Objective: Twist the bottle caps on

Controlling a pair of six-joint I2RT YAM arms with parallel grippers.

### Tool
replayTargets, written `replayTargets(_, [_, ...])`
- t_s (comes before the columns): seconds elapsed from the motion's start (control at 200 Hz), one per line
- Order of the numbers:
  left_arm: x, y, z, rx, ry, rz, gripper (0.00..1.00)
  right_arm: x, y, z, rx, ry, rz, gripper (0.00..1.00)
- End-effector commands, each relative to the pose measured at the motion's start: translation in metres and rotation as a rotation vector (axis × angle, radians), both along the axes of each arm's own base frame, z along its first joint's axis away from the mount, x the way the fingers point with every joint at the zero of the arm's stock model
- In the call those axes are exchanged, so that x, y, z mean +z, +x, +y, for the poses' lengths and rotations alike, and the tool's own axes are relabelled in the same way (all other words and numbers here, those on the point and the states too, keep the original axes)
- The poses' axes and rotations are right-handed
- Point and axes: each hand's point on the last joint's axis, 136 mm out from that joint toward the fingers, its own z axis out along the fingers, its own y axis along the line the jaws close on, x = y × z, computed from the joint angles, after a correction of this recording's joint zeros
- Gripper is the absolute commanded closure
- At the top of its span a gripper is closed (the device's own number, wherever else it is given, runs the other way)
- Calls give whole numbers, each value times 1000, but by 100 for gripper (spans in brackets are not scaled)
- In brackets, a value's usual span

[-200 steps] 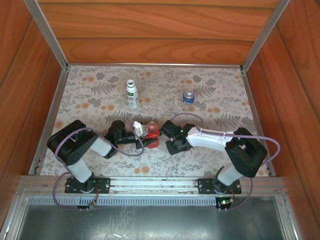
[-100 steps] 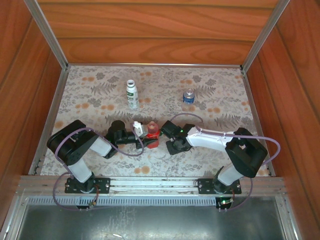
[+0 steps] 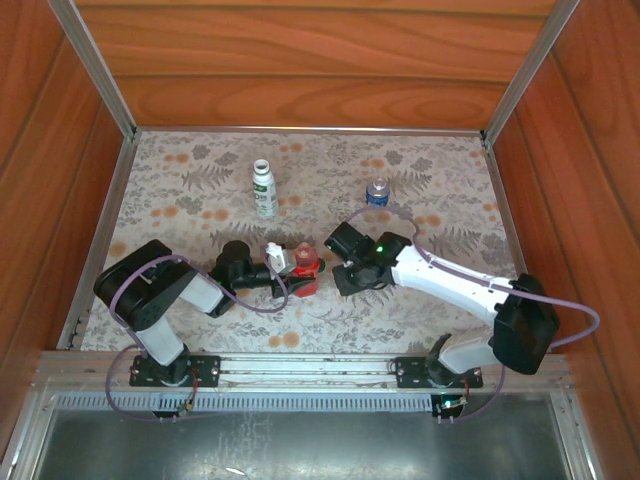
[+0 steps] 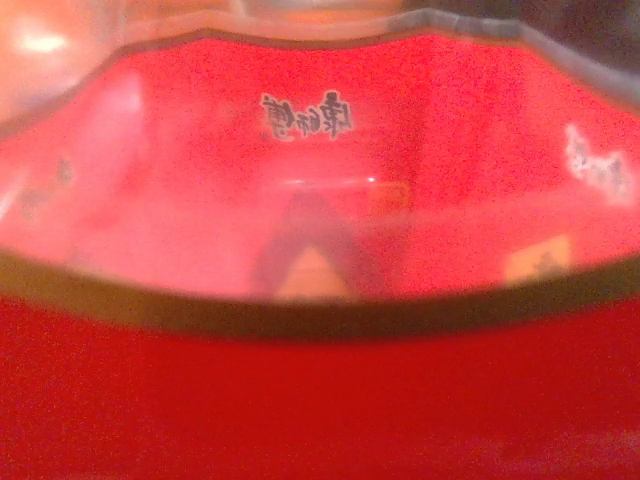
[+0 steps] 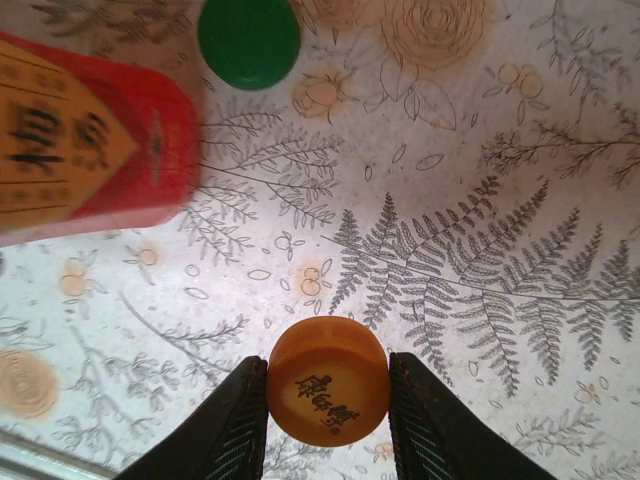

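The red bottle [image 3: 305, 268] stands upright near the table's middle, and my left gripper [image 3: 285, 268] is shut on it from the left. In the left wrist view the red bottle's label [image 4: 320, 200] sits very close to the lens. My right gripper [image 5: 328, 400] is shut on the orange cap [image 5: 328, 393] and holds it above the mat, just right of the red bottle [image 5: 90, 150]. The green cap [image 5: 248, 40] lies on the mat beyond. The white bottle [image 3: 263, 188] stands open-topped at the back left. The clear bottle [image 3: 377, 192] at the back right carries a blue label.
A floral mat [image 3: 440, 200] covers the table, which is boxed in by wooden walls and metal rails [image 3: 100, 230]. The right arm [image 3: 450, 285] stretches diagonally across the right half. Purple cables loop around both arms.
The right arm has swung: its elbow moved out to the right and lower, and its gripper shifted slightly toward the far side. The left arm and red bottle stayed put.
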Motion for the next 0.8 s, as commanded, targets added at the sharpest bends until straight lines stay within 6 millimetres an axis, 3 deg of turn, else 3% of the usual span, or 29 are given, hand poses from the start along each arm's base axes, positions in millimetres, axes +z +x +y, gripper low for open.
replayTargets(0.0, [-2, 0, 0, -8, 5, 3, 47, 20, -6, -7, 34, -34, 8, 64])
replayTargets(0.38, [-3, 0, 0, -11, 8, 1, 47, 88, 18, 22, 150, -4, -85, 64])
replayTargets(0.635, [-4, 0, 0, -13, 11, 0, 47, 123, 31, 47, 246, 25, -117, 64])
replayTargets(0.794, [-6, 0, -1, -17, 13, 8, 47, 134, 32, 62, 300, 70, -117, 64])
